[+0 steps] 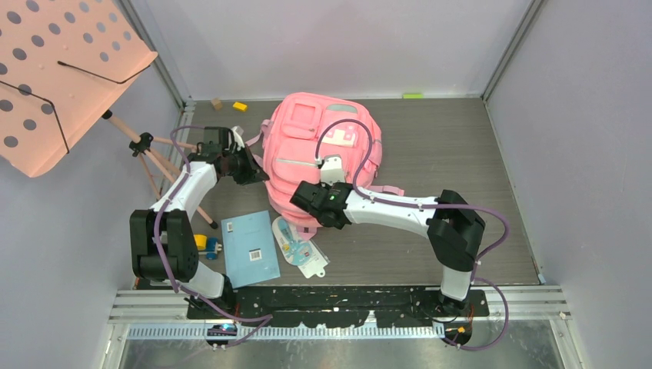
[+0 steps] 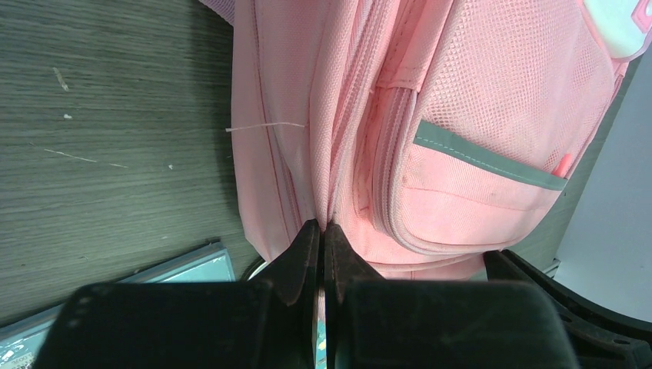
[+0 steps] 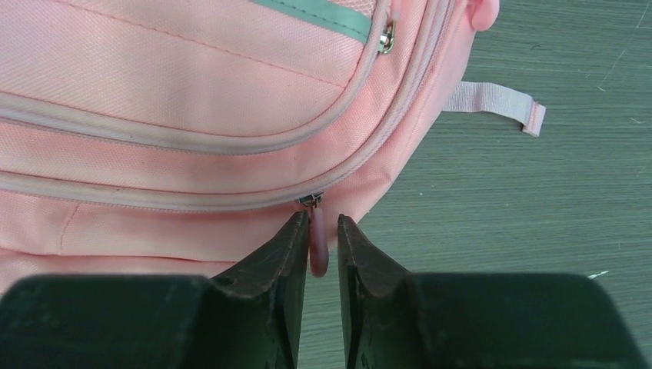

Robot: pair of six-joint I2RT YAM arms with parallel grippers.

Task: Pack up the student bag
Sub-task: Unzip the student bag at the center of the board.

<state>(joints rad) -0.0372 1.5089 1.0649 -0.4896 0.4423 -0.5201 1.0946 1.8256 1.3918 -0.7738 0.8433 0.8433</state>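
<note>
now left pincer [image 2: 324, 227] closed against the student bag [image 2: 461, 115]; right pincer [image 3: 321, 219] slightly open around its zipper pull [image 3: 317, 247].

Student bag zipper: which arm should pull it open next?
Right. The right fingers straddle the zipper pull, slightly apart, ready to close. The left fingers are shut, pinching side fabric of the student bag, likely bracing it.

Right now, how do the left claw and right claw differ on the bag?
The left claw is shut, seemingly pinching a fabric fold on the side of the bag; the right claw stands slightly open. The left claw has no zipper pull at its tips; the right claw straddles the pink zipper pull, with a gap on one side. Both are at the bag's edge.
</note>
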